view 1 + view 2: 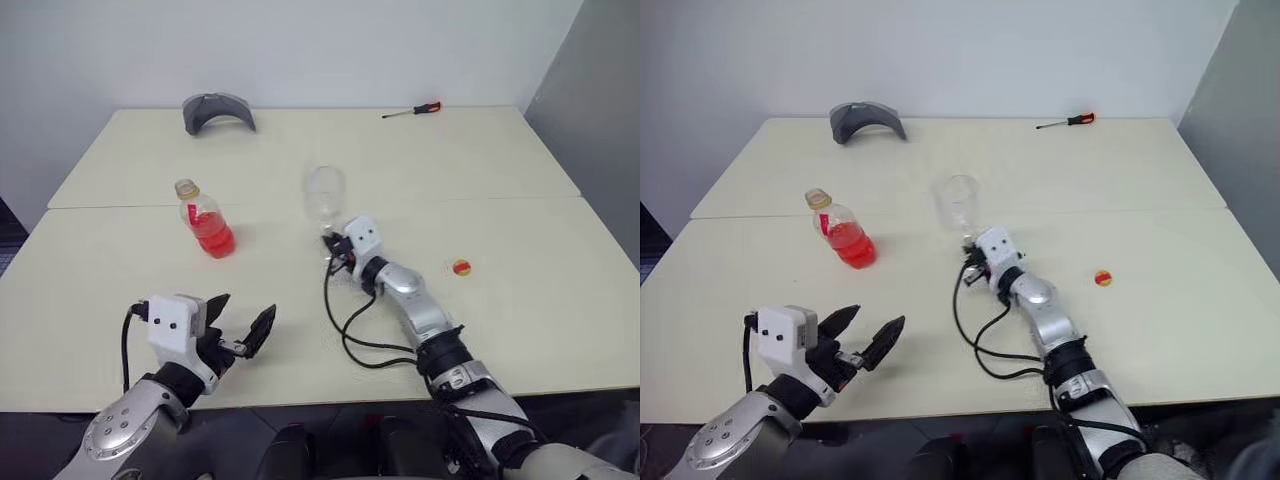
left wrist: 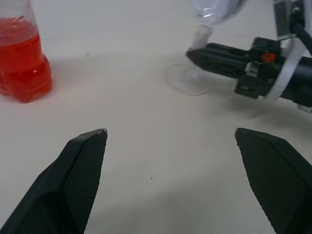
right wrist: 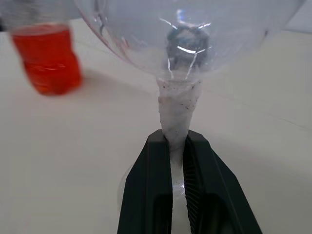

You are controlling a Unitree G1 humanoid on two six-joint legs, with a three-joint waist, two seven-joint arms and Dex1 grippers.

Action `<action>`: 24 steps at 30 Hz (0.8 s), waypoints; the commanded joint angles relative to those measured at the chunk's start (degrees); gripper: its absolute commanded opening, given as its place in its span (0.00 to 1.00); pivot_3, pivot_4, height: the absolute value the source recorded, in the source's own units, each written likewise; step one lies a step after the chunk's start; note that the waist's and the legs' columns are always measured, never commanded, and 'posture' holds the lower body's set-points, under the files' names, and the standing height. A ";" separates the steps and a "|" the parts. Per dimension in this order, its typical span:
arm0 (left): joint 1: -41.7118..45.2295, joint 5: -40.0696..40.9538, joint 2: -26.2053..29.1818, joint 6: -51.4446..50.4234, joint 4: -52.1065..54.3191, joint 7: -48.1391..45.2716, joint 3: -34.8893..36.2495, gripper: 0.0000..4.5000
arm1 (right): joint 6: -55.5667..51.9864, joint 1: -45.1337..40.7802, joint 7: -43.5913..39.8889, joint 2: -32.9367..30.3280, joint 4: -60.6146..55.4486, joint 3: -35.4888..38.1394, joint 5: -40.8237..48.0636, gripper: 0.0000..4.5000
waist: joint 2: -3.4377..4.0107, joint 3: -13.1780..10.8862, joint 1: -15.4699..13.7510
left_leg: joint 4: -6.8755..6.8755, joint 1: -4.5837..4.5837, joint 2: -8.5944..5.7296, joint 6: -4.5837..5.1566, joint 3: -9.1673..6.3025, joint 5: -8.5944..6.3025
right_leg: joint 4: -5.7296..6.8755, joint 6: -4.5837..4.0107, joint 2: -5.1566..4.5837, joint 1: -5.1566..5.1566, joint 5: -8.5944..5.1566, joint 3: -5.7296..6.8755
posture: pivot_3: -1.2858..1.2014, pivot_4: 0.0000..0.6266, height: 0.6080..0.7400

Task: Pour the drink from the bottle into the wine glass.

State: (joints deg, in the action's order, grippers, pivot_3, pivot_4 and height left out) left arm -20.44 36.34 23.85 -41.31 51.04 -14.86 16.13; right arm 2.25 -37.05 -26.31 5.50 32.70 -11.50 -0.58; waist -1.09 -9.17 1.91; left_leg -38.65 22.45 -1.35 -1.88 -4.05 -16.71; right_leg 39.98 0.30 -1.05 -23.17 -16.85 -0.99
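The right gripper (image 3: 178, 146) is clamped on the stem of the wine glass (image 1: 325, 192), its two black fingers (image 3: 146, 190) pressed against either side of the thin stem just under the bowl, which looks wrapped in something whitish there. The glass stands upright near the middle of the table (image 1: 520, 240), its round foot on the surface, its bowl clear and without any red liquid in it. Out from the glass toward the robot's left, the bottle (image 1: 205, 222) stands upright and apart from it, uncapped, with the drink (image 1: 214, 240) filling roughly its lower half in bright red. The left gripper (image 1: 240, 325) hovers nearer the robot than both glass and bottle, well short of the bottle, its fingers (image 2: 80, 170) spread wide with nothing between them, pointing across the table toward the gap between the two. On the glass's other side, to the robot's right, a small red and yellow cap (image 1: 461, 267) lies flat on the table. Far behind the glass, a grey curved object (image 1: 218, 110) rests near the back edge to the left, and a red-handled screwdriver (image 1: 412, 111) lies near the back edge to the right.
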 commanded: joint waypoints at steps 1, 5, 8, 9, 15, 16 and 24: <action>-0.66 0.00 0.98 2.97 0.63 -2.33 0.62 1.00 | 3.07 -2.16 -1.40 0.84 -0.04 -0.48 0.54 0.02 | 0.00 0.00 -0.18 | -0.01 0.00 -0.01 0.00 0.00 0.00 | 0.00 0.00 -0.01 0.00 0.00 0.00 | 0.52 0.24 1.00; -0.87 -0.46 1.22 3.97 0.42 -2.48 0.86 1.00 | 4.25 -4.25 0.49 0.73 3.29 0.01 -0.51 0.02 | 0.00 0.00 -0.25 | -0.04 0.00 -0.05 0.00 -0.03 0.00 | -0.02 0.00 -0.03 0.03 0.00 0.02 | 0.52 0.24 1.00; -1.25 -0.54 1.38 4.40 0.12 -2.84 1.33 1.00 | 4.52 -6.17 3.44 -0.72 6.67 -0.05 -2.63 0.02 | 0.01 -0.01 -0.17 | -0.02 0.00 -0.05 -0.02 -0.03 0.01 | -0.01 0.00 -0.02 0.01 0.00 0.02 | 0.52 0.24 1.00; -1.35 -0.56 1.42 4.58 -0.02 -2.92 1.37 1.00 | 4.52 -6.74 4.20 -1.29 7.71 -0.20 -3.33 0.02 | 0.01 0.00 -0.17 | -0.02 0.00 -0.04 -0.04 -0.03 0.02 | -0.01 0.00 -0.02 0.01 0.00 0.01 | 0.52 0.24 1.00; -1.90 -1.54 1.51 6.79 -2.40 -4.10 0.88 1.00 | 5.13 -9.62 5.81 -3.87 12.75 0.40 -4.42 0.02 | 0.01 0.00 -0.24 | -0.02 0.00 -0.05 -0.01 -0.04 0.01 | -0.01 0.00 -0.03 0.03 0.00 0.03 | 0.52 0.24 1.00; -2.05 -1.87 1.37 7.23 -2.77 -4.32 0.64 1.00 | 5.09 -9.72 5.56 -3.84 13.01 0.69 -4.05 0.02 | 0.01 0.00 -0.23 | -0.03 0.00 -0.05 -0.01 -0.04 0.01 | -0.02 0.00 -0.03 0.03 0.00 0.02 | 0.52 0.24 1.00; -3.62 -4.59 0.39 11.13 -4.79 -5.47 -1.13 1.00 | 3.31 -8.09 3.24 -3.15 12.97 1.45 -2.24 0.30 | 0.01 -0.01 -0.21 | -0.02 0.00 -0.05 0.01 -0.04 0.00 | -0.02 0.00 -0.02 0.04 0.00 0.02 | 0.52 0.24 1.00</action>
State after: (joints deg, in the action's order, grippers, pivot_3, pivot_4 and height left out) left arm -23.79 32.54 24.49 -32.04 46.15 -19.71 15.20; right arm 5.51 -45.28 -22.56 2.33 46.46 -10.84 -3.43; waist -1.07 -9.18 1.69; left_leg -38.66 22.45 -1.40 -1.87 -4.09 -16.72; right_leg 39.96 0.30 -1.08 -23.14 -16.85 -0.97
